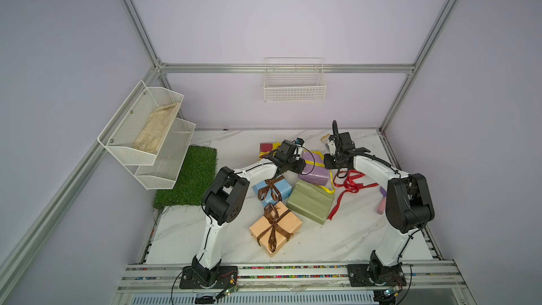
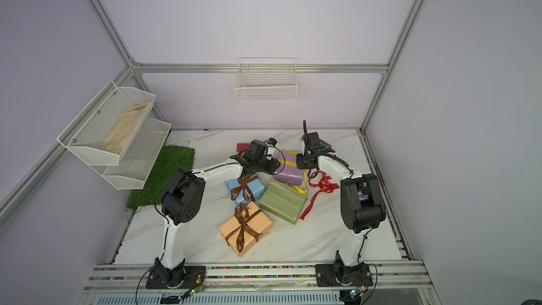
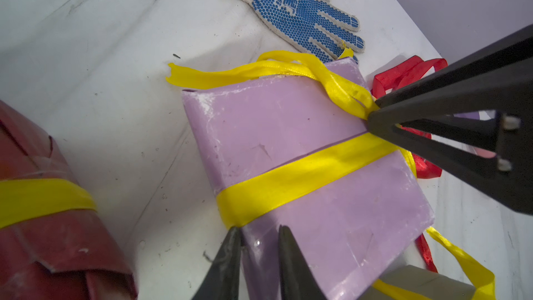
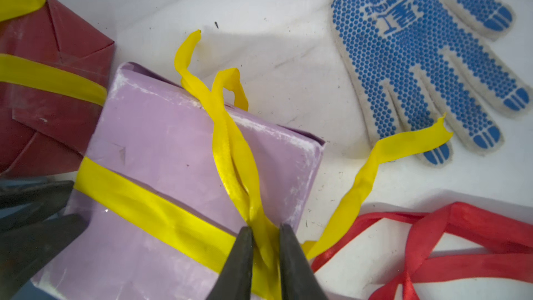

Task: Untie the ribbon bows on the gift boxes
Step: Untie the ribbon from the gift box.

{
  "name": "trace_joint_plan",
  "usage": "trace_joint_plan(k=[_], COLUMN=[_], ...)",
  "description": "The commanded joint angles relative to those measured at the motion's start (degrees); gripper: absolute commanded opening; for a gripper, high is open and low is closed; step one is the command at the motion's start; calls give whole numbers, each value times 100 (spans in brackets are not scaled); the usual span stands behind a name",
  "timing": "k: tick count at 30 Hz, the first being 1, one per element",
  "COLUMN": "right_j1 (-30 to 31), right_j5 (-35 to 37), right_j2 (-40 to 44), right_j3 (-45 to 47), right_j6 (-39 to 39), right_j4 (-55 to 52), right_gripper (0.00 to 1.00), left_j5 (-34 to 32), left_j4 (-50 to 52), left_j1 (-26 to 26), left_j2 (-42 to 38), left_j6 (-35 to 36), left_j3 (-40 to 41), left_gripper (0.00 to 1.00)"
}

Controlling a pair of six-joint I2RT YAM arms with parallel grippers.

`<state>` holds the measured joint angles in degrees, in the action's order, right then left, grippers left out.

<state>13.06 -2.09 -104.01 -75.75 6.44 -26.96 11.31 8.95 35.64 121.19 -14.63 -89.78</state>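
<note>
Right wrist view: the right tool (image 4: pixel 264 230) is part open around the yellow ribbon (image 4: pixel 150 206) where it crosses on top of the lilac box (image 4: pixel 161 145), and the ribbon's loose tails lie on the table (image 4: pixel 274 38). Left wrist view shows the left tool (image 3: pixel 258 230) pinching that box's edge just beside the ribbon band. The dark red box (image 3: pixel 57 240) lies near.

Lilac box (image 1: pixel 316 171): yellow ribbon (image 4: pixel 236 151) wrapped round, bow slack. Light blue box (image 1: pixel 283 192), peach box (image 1: pixel 289 224): brown bows (image 1: pixel 271 184) tied. Olive box (image 1: pixel 311 203) bare. Red ribbon (image 1: pixel 350 184) loose beside it.

Glove (image 4: pixel 418 62) behind the gift box (image 4: pixel 173 145), perhaps touching its ribbon (image 4: pixel 403 142).
</note>
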Motion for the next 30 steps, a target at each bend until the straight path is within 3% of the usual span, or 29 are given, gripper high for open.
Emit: trace_joint_plan(k=[1, 5, 18, 30], right_j1=[11, 9, 5, 5], right_j5=[-78, 7, 587, 830], right_j2=[13, 236, 1567, 2182], right_j3=[-54, -15, 248, 223], right_j6=[-61, -32, -92, -72], right_j4=[182, 165, -427, -994], right_gripper=[14, 9, 6, 7], left_j5=[-50, -54, -19, 63], left_j4=[65, 72, 89, 65], left_j1=[-48, -48, -57, -53], left_j2=[232, 265, 362, 388], left_j6=[-57, -57, -75, -135], left_j3=[22, -13, -114, -154], left_gripper=[24, 24, 24, 24])
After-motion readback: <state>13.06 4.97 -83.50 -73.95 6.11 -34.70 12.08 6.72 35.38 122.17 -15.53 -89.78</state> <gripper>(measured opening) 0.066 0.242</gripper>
